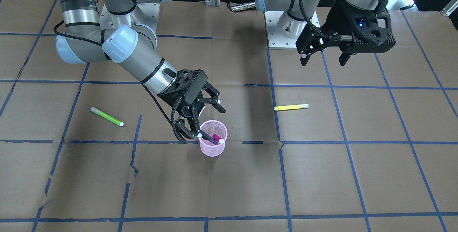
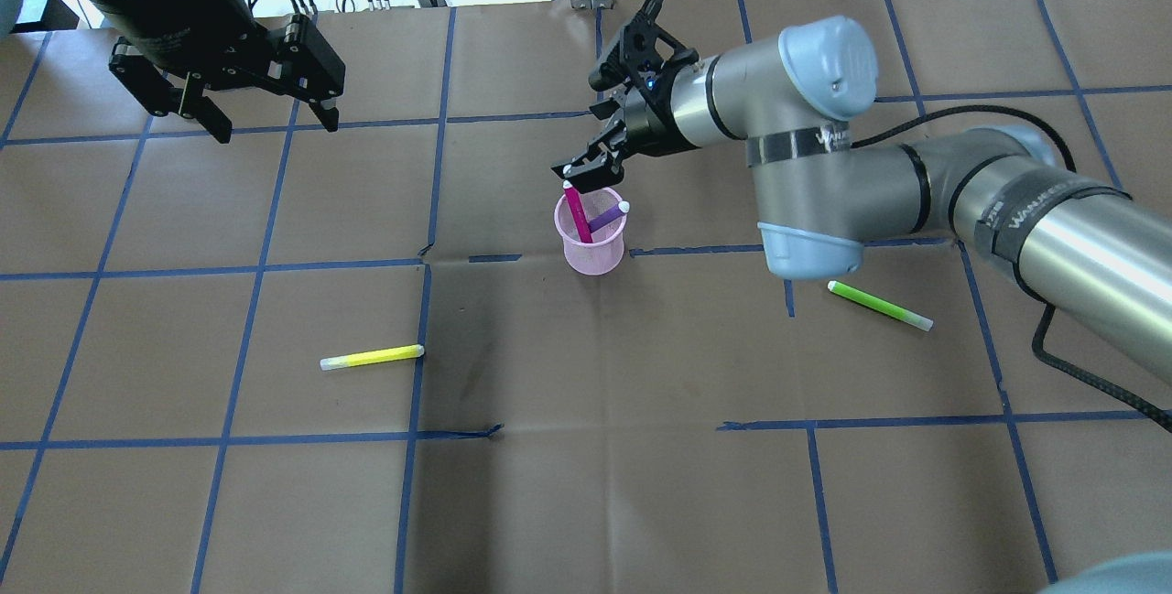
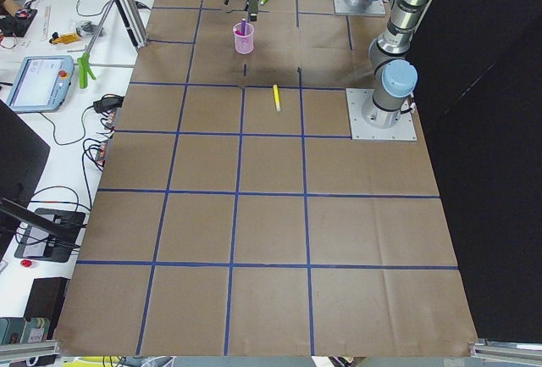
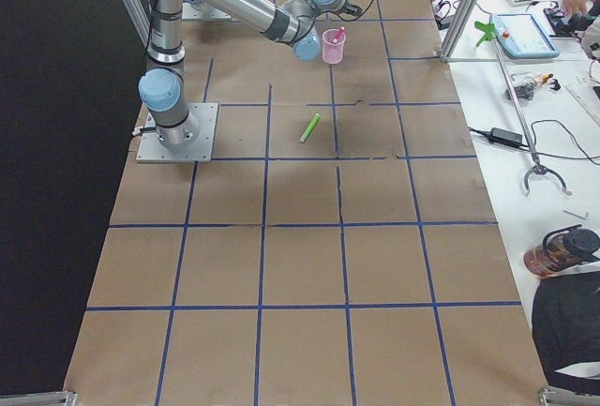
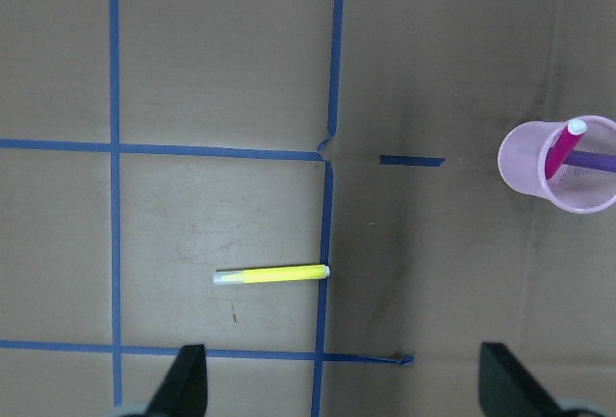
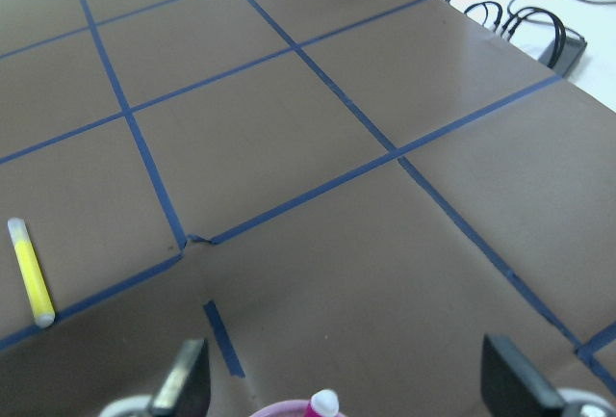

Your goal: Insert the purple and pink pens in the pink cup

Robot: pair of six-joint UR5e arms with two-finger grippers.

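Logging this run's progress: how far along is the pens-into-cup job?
Done: the pink pen and the purple pen both stand inside the pink cup. In hand: nothing; the right gripper hangs open just over the cup, the left gripper is open and off to the side. Left: seemingly only backing the right gripper away. The yellow pen and green pen lie on the table, outside the task.

Looking down from overhead, I have the cup (image 2: 591, 251) standing mid-table (image 2: 586, 502). Inside it the first pen (image 2: 576, 208) leans toward 11 o'clock and the second pen (image 2: 608, 217) toward 2. A stray pen (image 2: 372, 357) lies at the cup's 8 o'clock and the other stray pen (image 2: 880, 305) at its 4, both well apart from it.
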